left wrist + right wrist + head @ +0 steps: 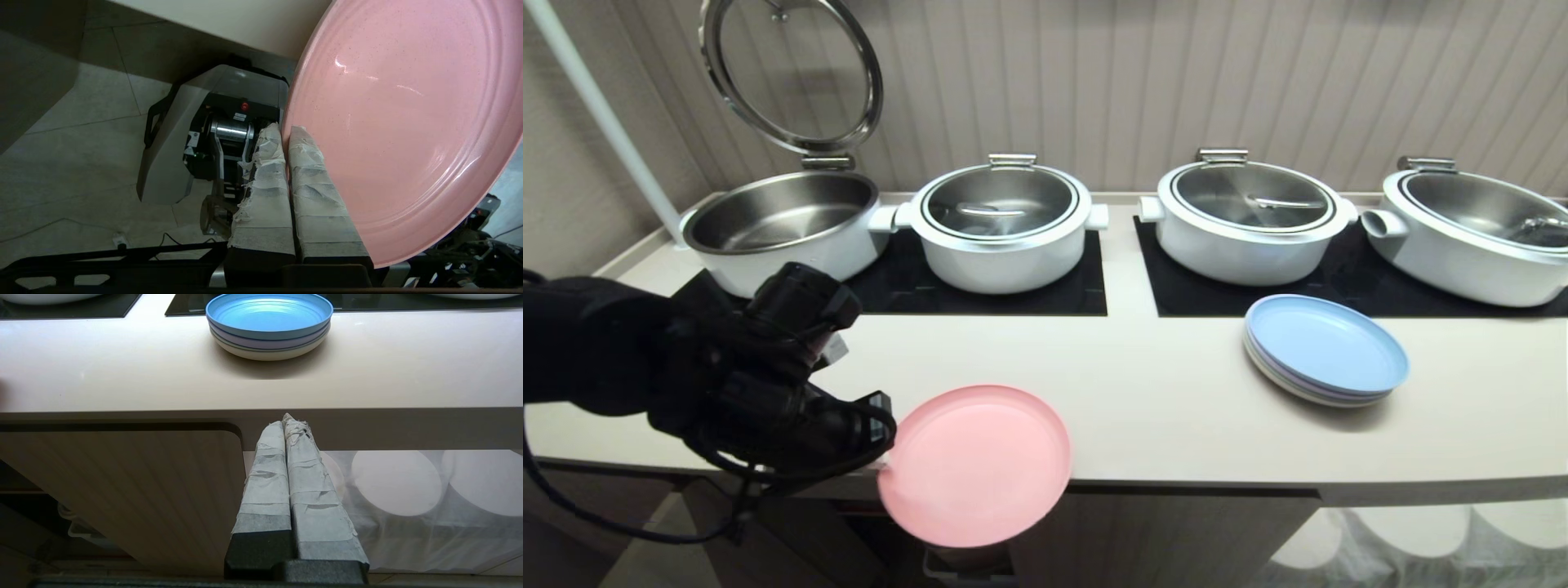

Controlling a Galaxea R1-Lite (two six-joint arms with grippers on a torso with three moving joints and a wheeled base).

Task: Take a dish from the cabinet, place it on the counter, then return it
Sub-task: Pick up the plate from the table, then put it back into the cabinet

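Dish (976,465) was the nearest thing to us: the pink plate hung at the front edge of the counter (1160,408), part of it over the cream top and part of it over the open space below. We held it with our left gripper (882,445), whose taped fingers (310,192) were pressed together on the rim at the side of the dish away from the stack of blue plates (1327,349). Whether the dish already touched the counter we could not tell. Below the counter's edge stood the cabinet (135,490) with its fluted door. Our right gripper (288,424) was parked low before that cabinet, under the counter edge, with its fingers closed on nothing.

Farther on the counter, the blue plates lay well apart from the dish, just before a black cooktop panel (1339,278). On the panels stood four white pots (1001,224) in a row along the wall; the one nearest our left arm had its lid (792,73) raised.

We judged the risk in this way: the grip was only on one point of the rim, so the dish could tilt or slip out. If we released it so near the edge, it could fall to the floor.
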